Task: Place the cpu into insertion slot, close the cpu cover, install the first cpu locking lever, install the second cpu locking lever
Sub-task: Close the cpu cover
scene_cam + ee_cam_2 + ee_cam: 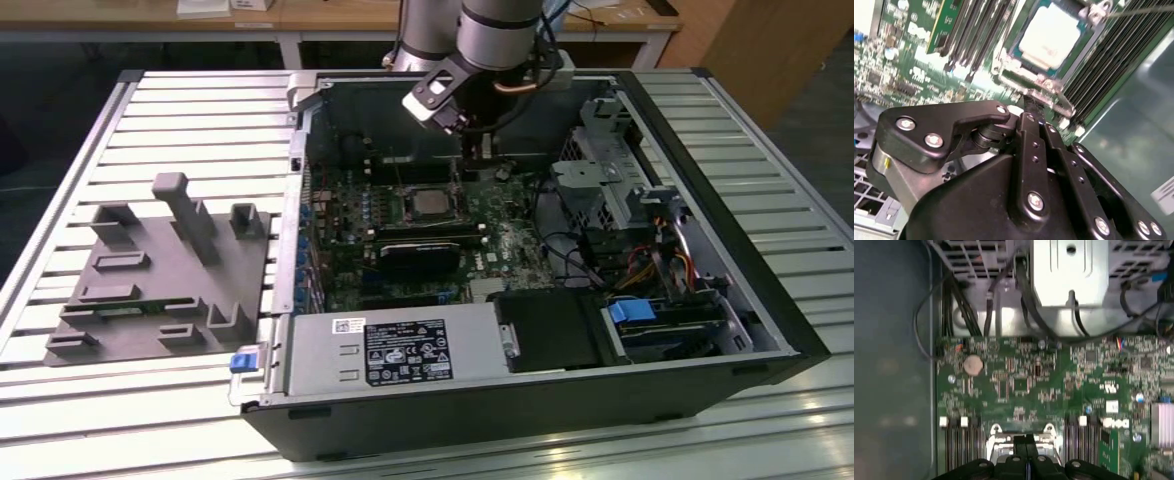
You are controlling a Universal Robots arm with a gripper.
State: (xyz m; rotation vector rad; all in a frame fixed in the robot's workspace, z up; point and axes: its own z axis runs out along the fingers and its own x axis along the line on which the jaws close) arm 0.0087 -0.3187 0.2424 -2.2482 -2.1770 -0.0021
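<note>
Gripper [1032, 107] with fingers closed together, nothing visible between them. Its tips sit at the metal rim of the slot [1046, 86]. The cpu [1050, 36] lies seated just beyond.

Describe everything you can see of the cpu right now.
The cpu is a flat square chip with a pale silvery metal top and a thin teal border. It lies flat in the insertion slot on the green motherboard, silvery metal framing around it. The gripper hangs at the slot's edge, off the chip; nothing rests on its top.
</note>
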